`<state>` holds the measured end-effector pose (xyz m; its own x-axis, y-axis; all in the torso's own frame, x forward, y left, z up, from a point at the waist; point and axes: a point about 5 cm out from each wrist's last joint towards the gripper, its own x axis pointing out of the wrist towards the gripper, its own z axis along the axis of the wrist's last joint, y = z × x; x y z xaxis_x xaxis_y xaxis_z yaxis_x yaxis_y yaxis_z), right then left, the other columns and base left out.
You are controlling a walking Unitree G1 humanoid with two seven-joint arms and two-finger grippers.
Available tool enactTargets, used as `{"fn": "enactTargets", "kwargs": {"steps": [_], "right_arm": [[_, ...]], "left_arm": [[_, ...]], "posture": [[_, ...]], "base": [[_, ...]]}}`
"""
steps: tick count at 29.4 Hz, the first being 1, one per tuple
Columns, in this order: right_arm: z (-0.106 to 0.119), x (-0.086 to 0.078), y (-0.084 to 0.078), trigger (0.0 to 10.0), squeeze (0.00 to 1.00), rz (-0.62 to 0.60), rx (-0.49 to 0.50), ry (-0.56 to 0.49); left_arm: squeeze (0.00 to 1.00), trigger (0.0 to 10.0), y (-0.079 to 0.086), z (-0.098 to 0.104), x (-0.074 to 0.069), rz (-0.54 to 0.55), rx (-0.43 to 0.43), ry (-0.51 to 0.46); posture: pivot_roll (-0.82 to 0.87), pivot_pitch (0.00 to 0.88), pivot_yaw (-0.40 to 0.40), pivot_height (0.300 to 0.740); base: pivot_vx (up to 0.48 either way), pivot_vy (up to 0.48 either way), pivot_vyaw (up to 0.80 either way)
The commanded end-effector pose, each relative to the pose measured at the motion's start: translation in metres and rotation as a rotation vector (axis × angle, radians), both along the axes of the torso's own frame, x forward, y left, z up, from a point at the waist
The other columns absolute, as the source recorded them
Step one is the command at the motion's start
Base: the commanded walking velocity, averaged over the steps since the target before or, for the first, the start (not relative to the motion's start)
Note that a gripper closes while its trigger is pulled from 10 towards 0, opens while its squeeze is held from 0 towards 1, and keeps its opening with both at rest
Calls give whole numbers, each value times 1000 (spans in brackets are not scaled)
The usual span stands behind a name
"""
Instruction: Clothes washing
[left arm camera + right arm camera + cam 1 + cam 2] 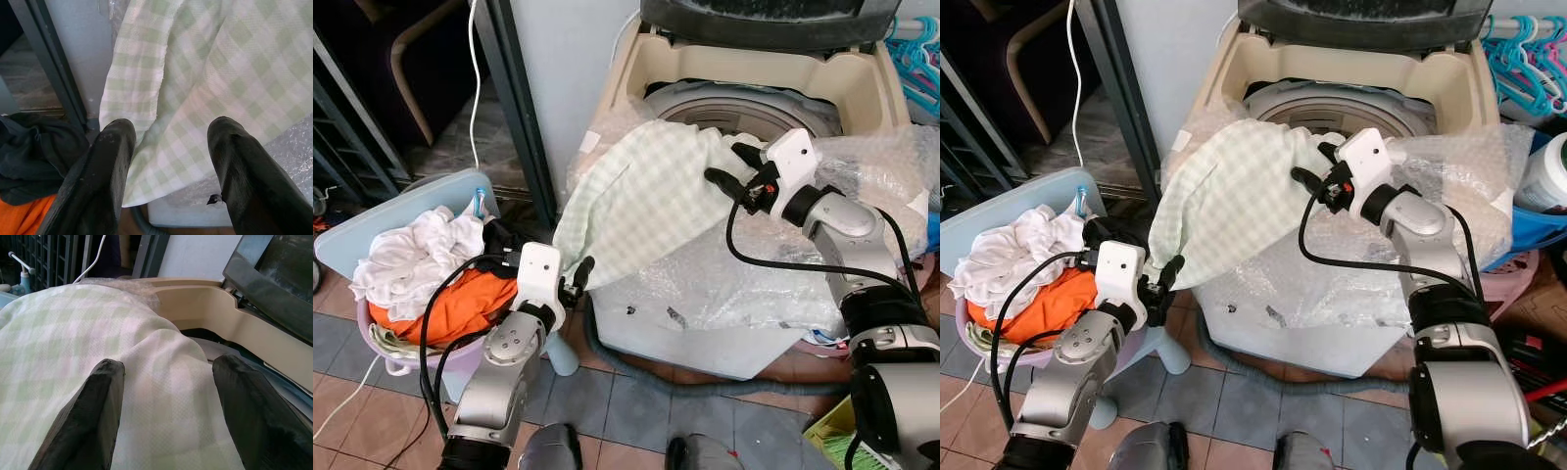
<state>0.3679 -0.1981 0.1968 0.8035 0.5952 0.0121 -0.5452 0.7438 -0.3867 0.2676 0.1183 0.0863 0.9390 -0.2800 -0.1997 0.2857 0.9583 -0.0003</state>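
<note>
Two grippers are in my feed, both with fingers spread and nothing held. The right gripper (729, 166) sits at the front rim of the top-loading washing machine (862, 73), its fingers pointing toward the robot's left, over the upper edge of the green-and-white checked cloth (646, 191). In the right wrist view the two black fingers (95, 421) stand well apart with the cloth lying across the gap between them; I cannot tell whether the tips touch the fabric.

The checked cloth is draped over the machine's front left corner. Its upper part reaches the rim of the drum opening (744, 103), and its lower part hangs down the front over the bubble wrap (734, 284) that covers the cabinet. The lid (764, 20) is raised at the back.

The left gripper (576, 284) is low, just beside the cloth's hanging lower edge. The left wrist view shows its fingers (105, 171) parted, with the cloth's hem beyond them, not clamped.

To the robot's left stands a pale laundry basket (396, 364) on a light-blue plastic chair, piled with a white garment (411, 257), an orange garment (450, 305) and a dark garment (34, 152) beside the left arm. Turquoise hangers (1523, 64) hang to the right of the machine.
</note>
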Motion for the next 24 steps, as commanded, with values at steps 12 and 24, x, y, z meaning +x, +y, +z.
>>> {"fn": "enactTargets", "kwargs": {"steps": [12,24], "right_arm": [[12,1,2,10000,1000,6,-13,-45],[12,1,2,10000,1000,6,-13,-45]], "left_arm": [[0,10000,1,-1,0,-6,10,4],[0,10000,1,-1,0,-6,10,4]], "posture": [[-54,65,45,740],[-54,65,45,740]], "base": [[0,0,0],[0,0,0]]}}
